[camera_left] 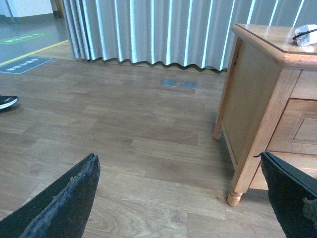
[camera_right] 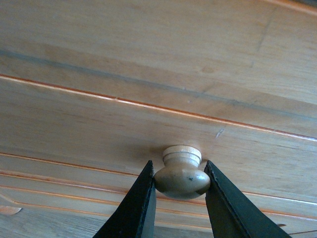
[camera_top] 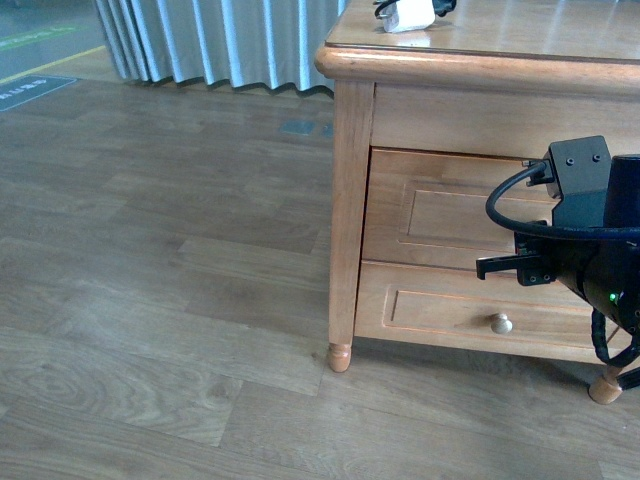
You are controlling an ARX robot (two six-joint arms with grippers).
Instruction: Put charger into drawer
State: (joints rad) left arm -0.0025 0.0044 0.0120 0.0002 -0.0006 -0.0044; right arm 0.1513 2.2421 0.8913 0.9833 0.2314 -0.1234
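Note:
The white charger (camera_top: 408, 15) with its black cable lies on the cabinet's glossy wooden top, also showing in the left wrist view as the charger (camera_left: 306, 35). The upper drawer (camera_top: 440, 210) sits flush in the cabinet front. My right gripper (camera_top: 503, 267) reaches to its panel from the right and hides the knob there. In the right wrist view the round pale drawer knob (camera_right: 182, 177) is pinched between both black fingers of the right gripper (camera_right: 179, 171), against the drawer front (camera_right: 148, 114). My left gripper (camera_left: 181, 198) hangs open over the floor, left of the cabinet, holding nothing.
The honey-brown cabinet (camera_top: 345, 200) stands on turned feet on a wood-plank floor (camera_top: 150, 280). The lower drawer has its own knob (camera_top: 501, 323). Grey curtains (camera_top: 210, 40) hang behind. A shoe tip (camera_left: 6, 101) shows at the far left.

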